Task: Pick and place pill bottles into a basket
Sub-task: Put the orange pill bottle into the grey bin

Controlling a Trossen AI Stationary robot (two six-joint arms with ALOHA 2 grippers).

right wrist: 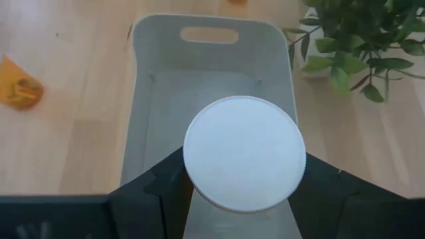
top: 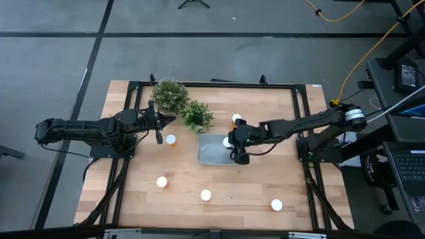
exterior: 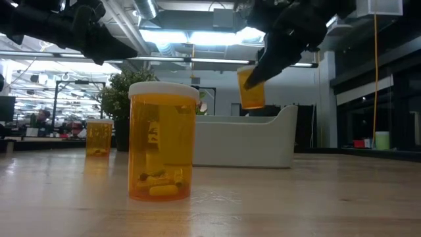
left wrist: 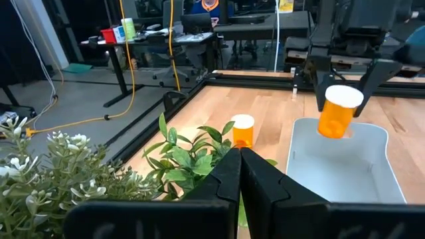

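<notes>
My right gripper [top: 232, 143] is closed around an orange pill bottle [left wrist: 337, 113] with a white cap [right wrist: 244, 153], held above the pale grey-blue basket [top: 214, 151]. My left gripper [top: 159, 137] is shut and empty beside two green potted plants [top: 170, 96]. It hovers near a pill bottle standing on the table [top: 170, 140]. Other bottles stand upright on the table at the far side of the basket [top: 236, 118] and along the near part [top: 161, 182] [top: 206, 195] [top: 276, 205]. My right gripper pinches the bottle between its two fingers just under the cap's rim [right wrist: 191, 174], one finger on each side. The fingers come from above, pointing down. The bottle hangs below them, cap up and a little tilted [exterior: 251, 89], clear of the basket's rim.
The second plant [top: 197, 117] stands close to the basket's far left corner. The basket has a handle slot [right wrist: 209, 34] in its end wall. Black frame rails [top: 219, 85] run along the table's far and side edges.
</notes>
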